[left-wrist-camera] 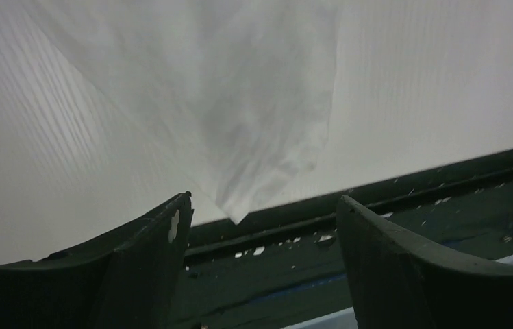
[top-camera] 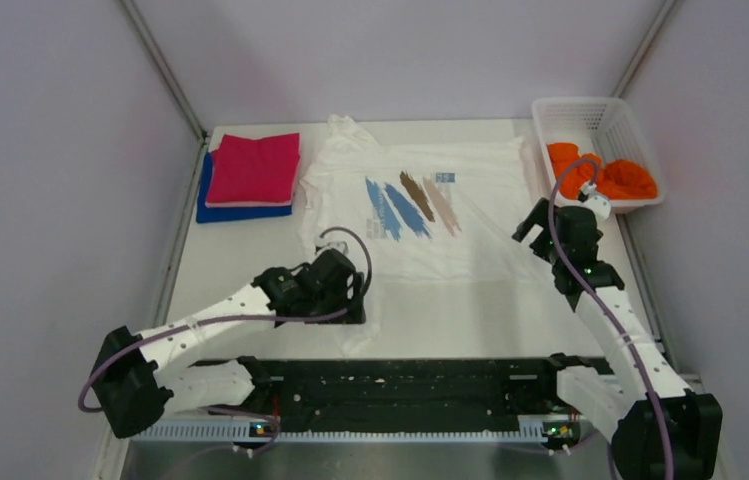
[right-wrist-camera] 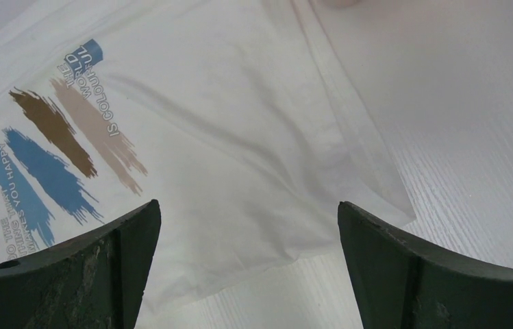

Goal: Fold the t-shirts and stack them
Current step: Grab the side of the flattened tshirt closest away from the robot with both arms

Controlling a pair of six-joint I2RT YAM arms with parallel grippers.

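Note:
The white t-shirt [top-camera: 475, 250] with a blue-and-brown print lies spread flat mid-table. My left gripper [top-camera: 352, 308] is low over its near-left part, jaws open; in the left wrist view a pointed corner of the white cloth [left-wrist-camera: 240, 137] lies just beyond the left gripper [left-wrist-camera: 264, 199], nothing between the fingers. My right gripper [top-camera: 530, 226] hovers open at the shirt's right edge; in the right wrist view the shirt's hem corner [right-wrist-camera: 274, 205] lies under the right gripper [right-wrist-camera: 246, 203]. A folded magenta t-shirt [top-camera: 255, 167] rests on a folded blue one [top-camera: 212, 211] at the back left.
A white lattice basket [top-camera: 570, 103] at the back right holds a crumpled orange t-shirt [top-camera: 620, 178]. A dark rail [top-camera: 400, 385] runs along the table's near edge between the arm bases, also showing past the left gripper as the dark rail [left-wrist-camera: 411, 205]. Walls enclose the table.

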